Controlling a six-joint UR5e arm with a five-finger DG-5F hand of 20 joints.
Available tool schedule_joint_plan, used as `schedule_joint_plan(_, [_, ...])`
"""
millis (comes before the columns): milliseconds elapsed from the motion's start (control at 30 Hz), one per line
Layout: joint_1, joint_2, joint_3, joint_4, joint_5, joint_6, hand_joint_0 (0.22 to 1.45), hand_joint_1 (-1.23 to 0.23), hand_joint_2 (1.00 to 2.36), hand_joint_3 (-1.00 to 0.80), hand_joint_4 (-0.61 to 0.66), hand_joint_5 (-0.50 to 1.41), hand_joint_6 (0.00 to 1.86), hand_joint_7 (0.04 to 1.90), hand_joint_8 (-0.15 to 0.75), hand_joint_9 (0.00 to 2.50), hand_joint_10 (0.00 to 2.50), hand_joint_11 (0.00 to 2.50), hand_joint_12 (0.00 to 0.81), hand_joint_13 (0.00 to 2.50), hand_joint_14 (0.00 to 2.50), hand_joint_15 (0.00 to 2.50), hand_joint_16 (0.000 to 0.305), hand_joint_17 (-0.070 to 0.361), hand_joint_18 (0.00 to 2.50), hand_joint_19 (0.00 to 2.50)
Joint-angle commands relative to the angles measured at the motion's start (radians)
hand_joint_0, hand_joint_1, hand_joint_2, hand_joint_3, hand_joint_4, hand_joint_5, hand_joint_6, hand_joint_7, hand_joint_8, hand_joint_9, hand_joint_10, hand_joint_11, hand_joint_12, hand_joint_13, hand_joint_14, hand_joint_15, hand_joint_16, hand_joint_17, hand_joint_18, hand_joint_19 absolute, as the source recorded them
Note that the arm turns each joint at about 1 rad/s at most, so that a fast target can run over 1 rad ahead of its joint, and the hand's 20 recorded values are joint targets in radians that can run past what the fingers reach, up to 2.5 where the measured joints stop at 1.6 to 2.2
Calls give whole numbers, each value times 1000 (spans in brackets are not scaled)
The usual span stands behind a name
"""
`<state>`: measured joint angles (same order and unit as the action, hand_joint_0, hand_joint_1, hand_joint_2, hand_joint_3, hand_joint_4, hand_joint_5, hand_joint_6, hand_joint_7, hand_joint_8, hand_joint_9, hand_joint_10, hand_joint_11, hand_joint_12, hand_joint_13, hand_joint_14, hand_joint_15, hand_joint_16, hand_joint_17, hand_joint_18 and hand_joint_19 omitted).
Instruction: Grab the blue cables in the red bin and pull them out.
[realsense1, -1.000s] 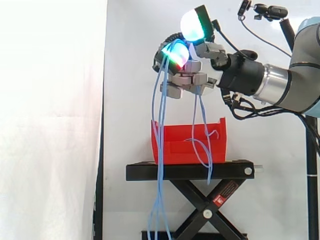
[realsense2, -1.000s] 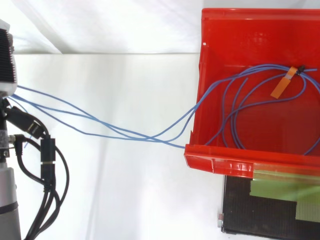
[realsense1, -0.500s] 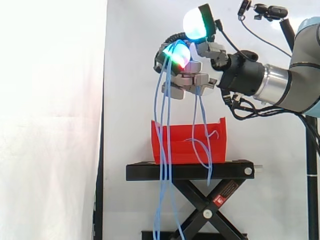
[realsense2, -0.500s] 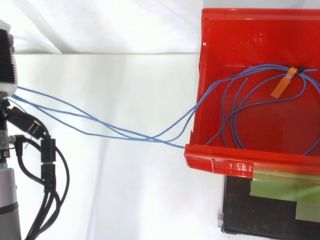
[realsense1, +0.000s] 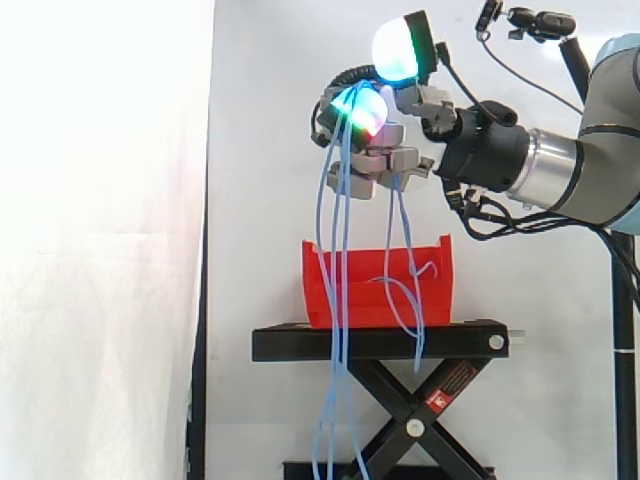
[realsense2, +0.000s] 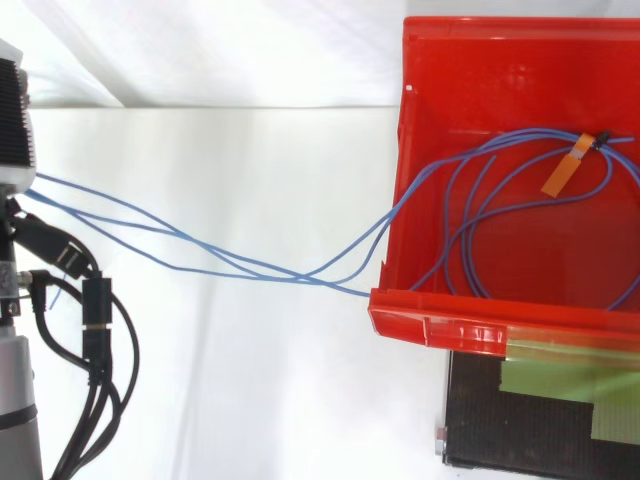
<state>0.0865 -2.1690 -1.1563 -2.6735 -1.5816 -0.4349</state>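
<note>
- Hand (realsense1: 378, 158), side view: it sits high above the red bin (realsense1: 380, 290), fingers curled and clamped on the blue cables (realsense1: 338, 300).
- From that grip one bunch of strands drops past the bin's front and the black scissor stand (realsense1: 380, 343) toward the floor. Another pair falls back to the bin's near wall.
- Top view: several strands run from the left edge, where the arm is, across to the bin and over its wall (realsense2: 392, 200).
- A wide coil of cable, with an orange tag (realsense2: 561, 176) on it, lies on the bin floor.
- Judgement: the grab is done and the pull is partly made. The coil has yet to be drawn over the wall, so more travel away from the bin is needed.
</note>
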Motion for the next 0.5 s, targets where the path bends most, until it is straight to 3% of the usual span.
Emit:
schedule_joint_plan(0, [-1, 0, 0, 1, 0, 0, 495, -851, 1000, -1000, 279, 1090, 138, 795, 175, 1598, 12, 1719, 498, 1673, 337, 1493, 71, 159, 1326, 1010])
schedule_joint_plan(200, [-1, 0, 1, 0, 0, 0, 473, -887, 1000, -1000, 290, 1152, 0, 865, 160, 1605, 17, 1670, 516, 1735, 231, 1522, 72, 162, 1350, 997])
schedule_joint_plan(467, [1, 0, 1, 0, 0, 0, 474, -846, 1000, -1000, 287, 1214, 17, 672, 133, 1670, 31, 1661, 504, 1821, 56, 1594, 72, 162, 1385, 989])
